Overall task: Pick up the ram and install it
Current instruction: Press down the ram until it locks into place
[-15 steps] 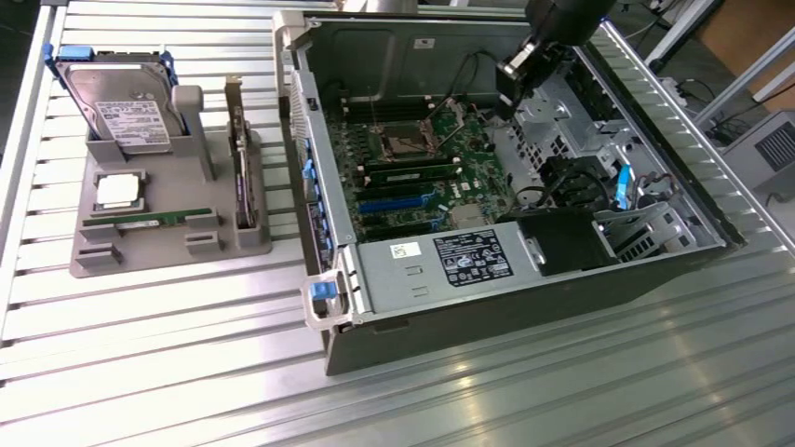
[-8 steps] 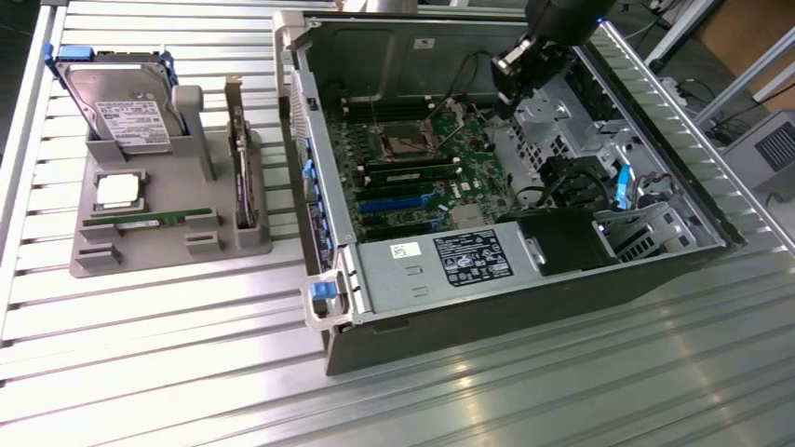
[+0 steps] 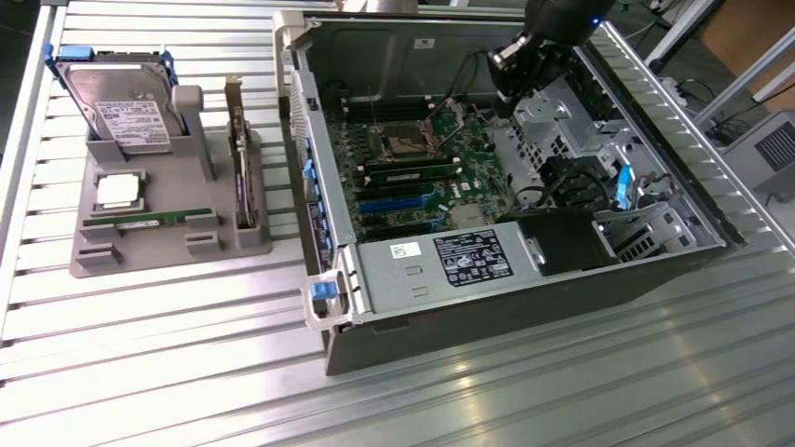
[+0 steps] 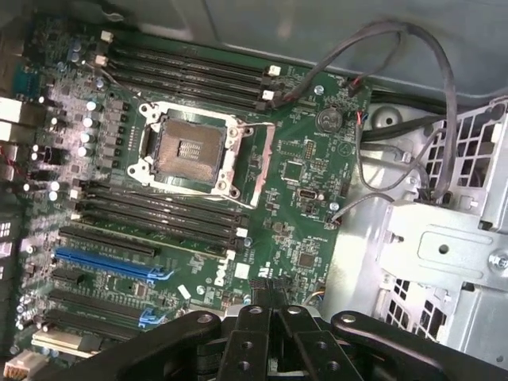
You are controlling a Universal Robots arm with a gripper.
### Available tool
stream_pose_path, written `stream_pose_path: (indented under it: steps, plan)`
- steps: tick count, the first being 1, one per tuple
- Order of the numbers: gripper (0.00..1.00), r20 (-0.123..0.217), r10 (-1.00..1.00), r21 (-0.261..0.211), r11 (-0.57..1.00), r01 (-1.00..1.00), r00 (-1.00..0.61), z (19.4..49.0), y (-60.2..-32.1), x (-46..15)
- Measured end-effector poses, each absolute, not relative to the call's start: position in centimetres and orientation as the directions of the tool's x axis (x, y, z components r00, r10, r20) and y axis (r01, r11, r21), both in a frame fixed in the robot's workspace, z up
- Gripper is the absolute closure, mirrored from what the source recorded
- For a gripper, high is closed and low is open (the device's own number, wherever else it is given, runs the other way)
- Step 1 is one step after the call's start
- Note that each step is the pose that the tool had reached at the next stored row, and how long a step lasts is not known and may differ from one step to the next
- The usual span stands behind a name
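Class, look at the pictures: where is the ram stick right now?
In the exterior view, the ram stands on its long edge in the grey holder at the left, just below the square silver processor.

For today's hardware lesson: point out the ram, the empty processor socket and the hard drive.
ram [image 3: 147, 222], exterior view, middle of the stick.
processor socket [image 4: 184, 148], wrist view, its dark centre.
hard drive [image 3: 122, 110], exterior view, its label.
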State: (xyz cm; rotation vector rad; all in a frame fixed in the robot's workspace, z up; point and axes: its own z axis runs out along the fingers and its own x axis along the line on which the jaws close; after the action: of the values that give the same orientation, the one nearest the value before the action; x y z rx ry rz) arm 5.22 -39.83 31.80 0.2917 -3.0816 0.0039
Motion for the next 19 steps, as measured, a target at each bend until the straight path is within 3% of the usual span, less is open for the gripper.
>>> stream_pose_path:
  steps: [19]
  plan:
    - [0.90, 0.046, 0.174, 0.002, 0.985, 0.175, -0.984, 31.80, -39.82, 5.22]
